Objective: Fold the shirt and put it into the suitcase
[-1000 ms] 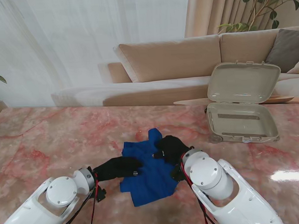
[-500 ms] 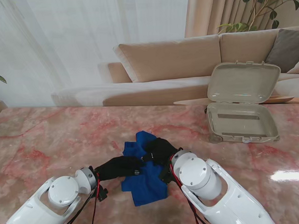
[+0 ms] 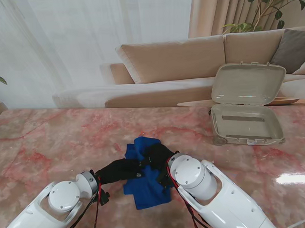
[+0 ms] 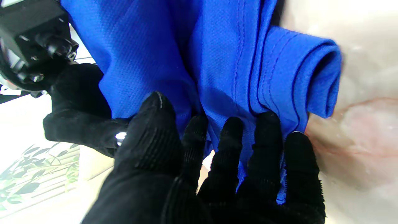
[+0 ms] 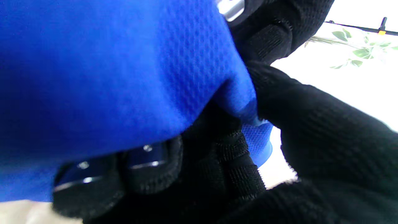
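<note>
leftward now, right robot hand [image 3: 156, 158] pinches blue shirt [image 3: 145, 187]; left robot hand [image 3: 122, 170] presses it, fingers spread.

Left hand [image 3: 125, 169] flat; right hand [image 3: 156, 156] fingers [image 5: 230, 161] curled tight

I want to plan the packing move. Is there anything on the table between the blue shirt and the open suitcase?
Nothing visible stands between them. The blue fabric shirt lies near me; the open beige hard-shell suitcase sits farther away, to the right, with only bare pink marble table between.
</note>
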